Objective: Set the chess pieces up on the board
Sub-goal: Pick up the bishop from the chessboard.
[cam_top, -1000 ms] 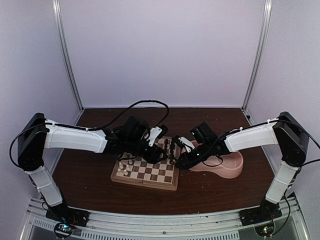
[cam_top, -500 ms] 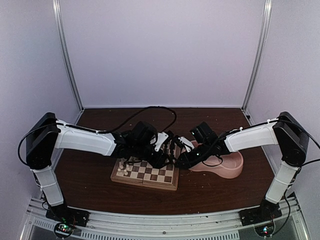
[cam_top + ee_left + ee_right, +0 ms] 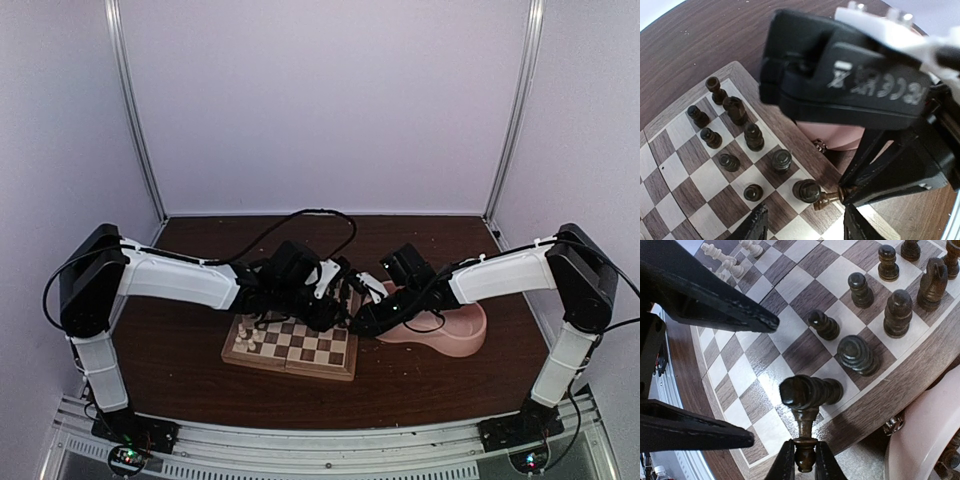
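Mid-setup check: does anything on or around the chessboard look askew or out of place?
Yes. The dark brown carved wooden piece pinched by the right gripper lies nearly on its side over the checkered wooden board's rim, beside the upright dark pieces. The open left gripper flanks it.

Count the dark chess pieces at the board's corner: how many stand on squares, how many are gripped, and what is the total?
Dark pieces standing on the board: 9
Dark piece tilted in the right gripper, jaws shut on it: 1
Total: 10
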Action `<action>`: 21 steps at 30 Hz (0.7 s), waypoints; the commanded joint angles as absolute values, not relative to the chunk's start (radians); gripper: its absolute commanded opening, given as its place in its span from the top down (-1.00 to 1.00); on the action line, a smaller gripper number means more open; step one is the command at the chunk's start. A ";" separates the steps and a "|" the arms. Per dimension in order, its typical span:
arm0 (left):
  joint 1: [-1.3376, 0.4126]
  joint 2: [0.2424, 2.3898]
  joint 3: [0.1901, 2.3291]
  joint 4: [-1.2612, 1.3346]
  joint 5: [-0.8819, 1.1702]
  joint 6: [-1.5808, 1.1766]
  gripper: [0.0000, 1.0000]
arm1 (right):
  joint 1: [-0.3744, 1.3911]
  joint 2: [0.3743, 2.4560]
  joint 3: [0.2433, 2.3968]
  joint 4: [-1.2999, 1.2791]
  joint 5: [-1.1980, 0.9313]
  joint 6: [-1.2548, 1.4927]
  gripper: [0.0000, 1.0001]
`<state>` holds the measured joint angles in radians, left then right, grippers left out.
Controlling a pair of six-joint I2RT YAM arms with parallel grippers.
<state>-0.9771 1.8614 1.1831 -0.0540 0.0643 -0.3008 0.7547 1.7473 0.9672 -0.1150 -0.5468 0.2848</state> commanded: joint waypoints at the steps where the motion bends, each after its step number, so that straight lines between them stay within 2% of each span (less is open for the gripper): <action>1: -0.982 1.886 1.215 -0.010 0.050 -0.303 -0.05 | 0.753 1.744 0.959 -0.089 -0.563 0.291 0.72; 9: -0.981 1.895 1.221 0.021 0.074 -0.299 -0.06 | 0.752 1.743 0.959 -0.086 -0.568 0.296 0.73; 21: -0.982 1.910 1.253 -0.035 0.036 -0.290 0.12 | 0.753 1.748 0.959 -0.080 -0.586 0.299 0.73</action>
